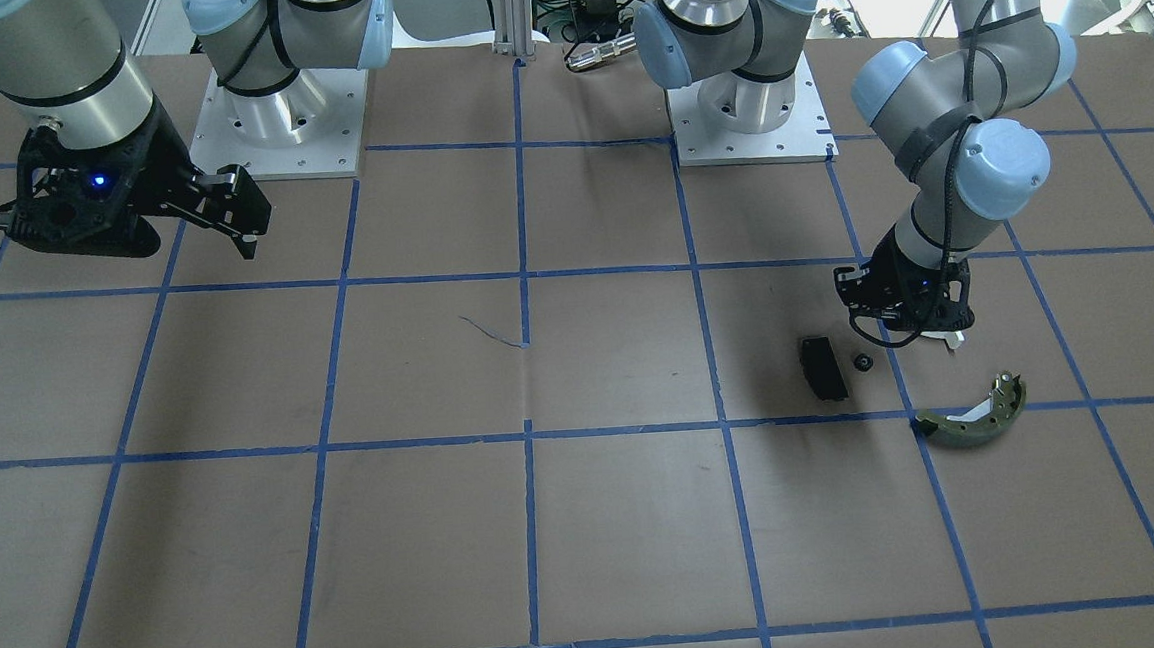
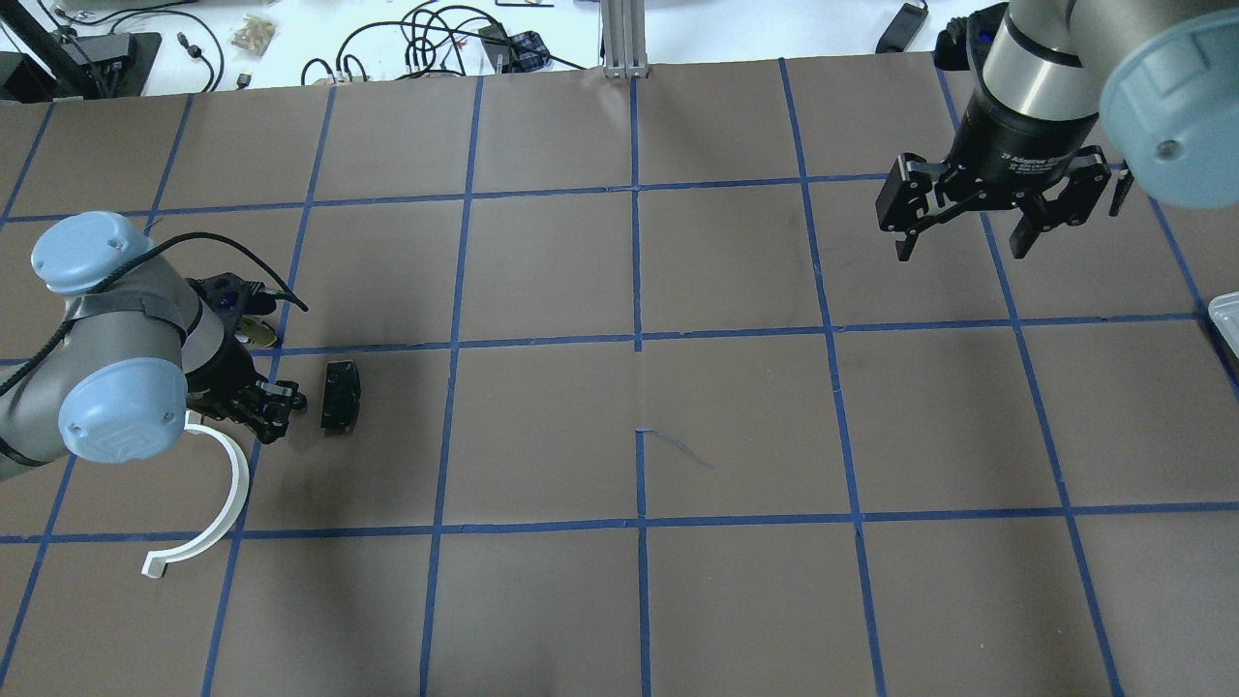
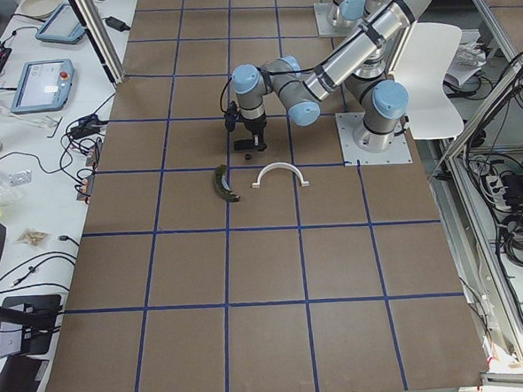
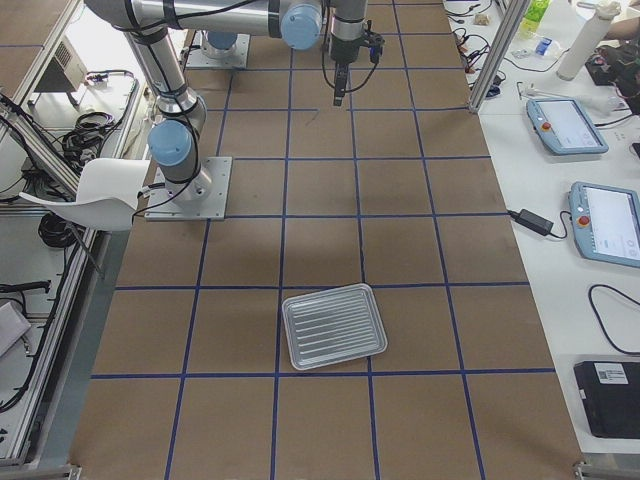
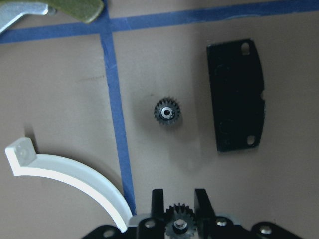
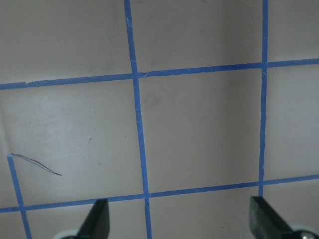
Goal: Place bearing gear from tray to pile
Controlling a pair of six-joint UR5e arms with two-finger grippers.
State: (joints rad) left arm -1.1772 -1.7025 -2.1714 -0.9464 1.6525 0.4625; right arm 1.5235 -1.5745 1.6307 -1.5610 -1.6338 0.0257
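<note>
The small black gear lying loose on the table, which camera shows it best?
Left wrist view: the gear lies mid-frame, teeth and bore clear, beside the black brake pad; a second gear sits in the left gripper. Front-facing shows only a dark dot, exterior left a speck, top a dark blob at the gripper's edge, the others nothing.

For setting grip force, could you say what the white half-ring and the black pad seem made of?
White half-ring: likely plastic, matte, uniformly white with a blocky moulded end. Black pad: flat plate, dull black, with punched holes; probably coated metal or composite, the look leaves it open.
</note>
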